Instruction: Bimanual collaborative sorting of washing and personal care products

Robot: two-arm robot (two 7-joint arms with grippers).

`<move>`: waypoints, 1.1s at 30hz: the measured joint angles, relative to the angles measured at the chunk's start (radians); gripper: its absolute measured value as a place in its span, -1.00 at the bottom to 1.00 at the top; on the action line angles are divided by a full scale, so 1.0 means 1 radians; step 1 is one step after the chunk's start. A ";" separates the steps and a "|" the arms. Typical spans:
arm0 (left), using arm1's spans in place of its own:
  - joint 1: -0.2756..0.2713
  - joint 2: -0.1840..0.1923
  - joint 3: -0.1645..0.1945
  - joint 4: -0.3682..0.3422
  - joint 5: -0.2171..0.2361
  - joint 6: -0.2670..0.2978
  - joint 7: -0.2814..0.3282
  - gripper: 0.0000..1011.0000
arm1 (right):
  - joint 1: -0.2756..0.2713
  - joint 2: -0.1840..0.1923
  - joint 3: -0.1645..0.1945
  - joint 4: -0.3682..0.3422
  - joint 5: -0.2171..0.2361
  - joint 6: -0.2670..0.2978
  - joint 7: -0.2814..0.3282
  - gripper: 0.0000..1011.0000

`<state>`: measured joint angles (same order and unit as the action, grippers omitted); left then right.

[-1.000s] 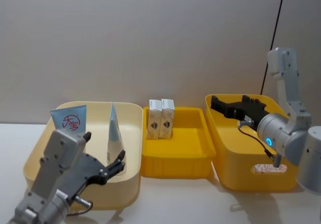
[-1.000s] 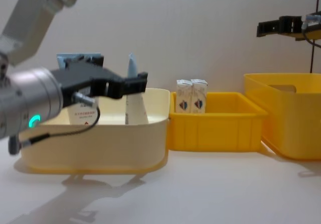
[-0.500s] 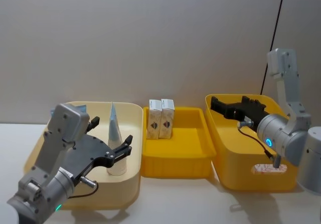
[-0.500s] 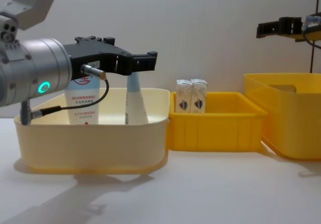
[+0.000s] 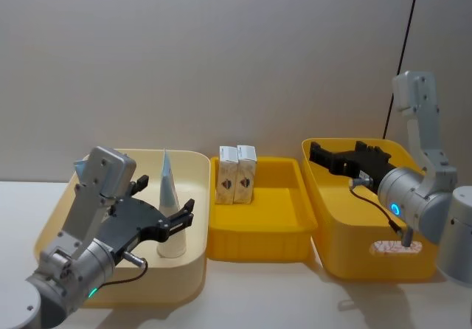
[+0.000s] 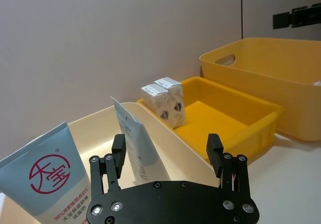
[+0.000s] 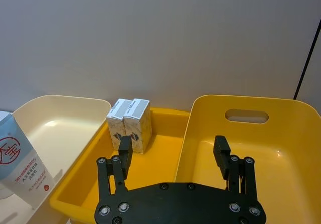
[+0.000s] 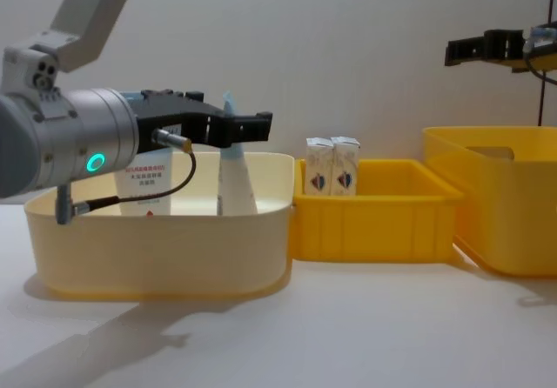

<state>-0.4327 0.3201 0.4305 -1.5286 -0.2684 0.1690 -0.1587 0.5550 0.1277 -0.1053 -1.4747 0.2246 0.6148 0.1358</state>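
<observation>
L gripper (image 6: pixel 166 142), 8 o'clock, spread empty by tubes (image 5: pixel 168 189) in cream bin (image 5: pixel 193 270); R gripper (image 7: pixel 173 144), 3 o'clock, spread empty over right yellow bin. Cartons (image 5: pixel 237 174) in mid bin (image 5: pixel 258 245): prob. near done.

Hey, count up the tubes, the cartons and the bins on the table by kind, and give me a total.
squeeze tubes: 2
cartons: 2
cream bin: 1
yellow bins: 2
total: 7

Tube (image 5: pixel 169 205) stands mid cream bin (image 5: pixel 181 282); cartons (image 5: pixel 237 175) block middle bin (image 5: pixel 258 246) rear.
</observation>
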 joint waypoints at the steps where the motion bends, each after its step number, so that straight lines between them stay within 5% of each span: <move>1: -0.004 -0.001 0.001 0.010 0.002 0.001 -0.001 0.98 | 0.000 0.000 0.000 0.000 0.000 0.000 0.000 0.99; 16: -0.084 -0.039 0.018 0.147 0.057 0.019 0.012 0.98 | 0.000 0.000 0.000 0.000 0.000 0.000 0.000 0.98; 33: -0.150 -0.093 0.007 0.310 0.063 -0.025 -0.001 0.98 | 0.000 0.000 0.000 0.000 0.000 0.000 0.000 0.98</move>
<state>-0.5829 0.2274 0.4379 -1.2188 -0.2055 0.1445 -0.1598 0.5551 0.1276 -0.1052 -1.4748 0.2244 0.6146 0.1356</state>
